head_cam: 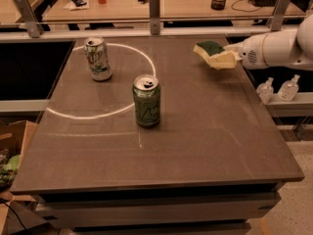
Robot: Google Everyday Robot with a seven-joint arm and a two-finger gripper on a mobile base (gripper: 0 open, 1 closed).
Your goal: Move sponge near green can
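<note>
The sponge [214, 54], dark green on top with pale yellow foam below, is held tilted above the table's far right part. My gripper [234, 58] comes in from the right edge on a white arm and is shut on the sponge's right end. The green can [146, 101] stands upright near the table's middle, well to the left of and nearer than the sponge.
A white-and-silver can with green lettering [98, 58] stands at the far left inside a white painted circle. The brown table [210, 141] ends at a metal rail [154, 6] at the back. Two small clear bottles [279, 88] sit on a shelf to the right.
</note>
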